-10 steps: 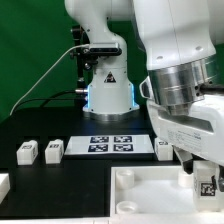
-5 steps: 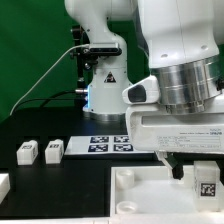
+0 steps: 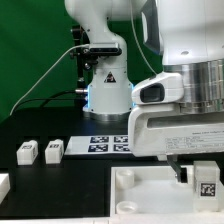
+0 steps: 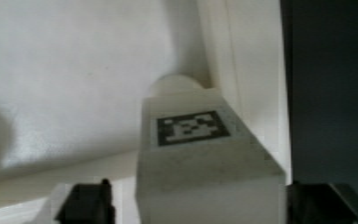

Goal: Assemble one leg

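My gripper (image 3: 203, 178) is at the exterior view's lower right, over the near right corner of the large white panel (image 3: 140, 190). It is open around a leg (image 3: 206, 184), a small white block with a square marker tag. In the wrist view the leg (image 4: 202, 135) stands between the dark fingertips (image 4: 91, 203), tag facing the camera, and the gripper (image 4: 202, 208) is open around its upper part. The panel's white surface (image 4: 69, 90) lies behind it. Whether the leg's end touches the panel is hidden.
Two more legs (image 3: 27, 151) (image 3: 54, 149) stand on the black table at the exterior view's left, and another white part (image 3: 3, 184) shows at the left edge. The marker board (image 3: 108, 143) lies in front of the arm's base (image 3: 108, 90).
The wrist and hand have turned in the exterior view, showing more of the hand's broad side. The leg has stayed at nearly the same spot over the panel's corner.
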`<state>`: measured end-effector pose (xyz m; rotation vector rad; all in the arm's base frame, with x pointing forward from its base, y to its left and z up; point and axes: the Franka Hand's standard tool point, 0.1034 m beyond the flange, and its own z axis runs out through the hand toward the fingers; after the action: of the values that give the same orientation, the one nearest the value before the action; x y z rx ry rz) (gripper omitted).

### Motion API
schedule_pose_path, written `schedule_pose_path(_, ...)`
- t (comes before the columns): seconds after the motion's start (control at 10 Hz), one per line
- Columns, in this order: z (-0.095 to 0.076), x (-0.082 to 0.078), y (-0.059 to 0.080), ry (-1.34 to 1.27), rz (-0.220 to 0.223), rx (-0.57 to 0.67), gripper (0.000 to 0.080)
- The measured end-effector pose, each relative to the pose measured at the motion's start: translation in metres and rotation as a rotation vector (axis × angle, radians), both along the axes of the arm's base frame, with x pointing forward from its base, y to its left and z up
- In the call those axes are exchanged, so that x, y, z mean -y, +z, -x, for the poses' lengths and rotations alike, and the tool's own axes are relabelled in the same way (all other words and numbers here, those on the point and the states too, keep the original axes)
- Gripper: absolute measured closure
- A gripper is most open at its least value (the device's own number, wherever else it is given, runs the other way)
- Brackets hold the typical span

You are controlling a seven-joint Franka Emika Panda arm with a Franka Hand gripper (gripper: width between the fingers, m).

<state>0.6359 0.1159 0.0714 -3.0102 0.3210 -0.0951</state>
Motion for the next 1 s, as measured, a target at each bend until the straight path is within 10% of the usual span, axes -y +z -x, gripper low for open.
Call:
schedule_pose_path(0.1,0.0003,-0.0013,0.0,-0.084,-0.009,-0.009,0.0342)
schedule_pose_path(0.2,0.0003,0.0014,-0.0004,-0.178,-0.013,-0.019,0.0502)
schedule_pose_path(1.0,0.0035,0.0039,-0.0017,-1.251,-0.134,-0.177,0.0502)
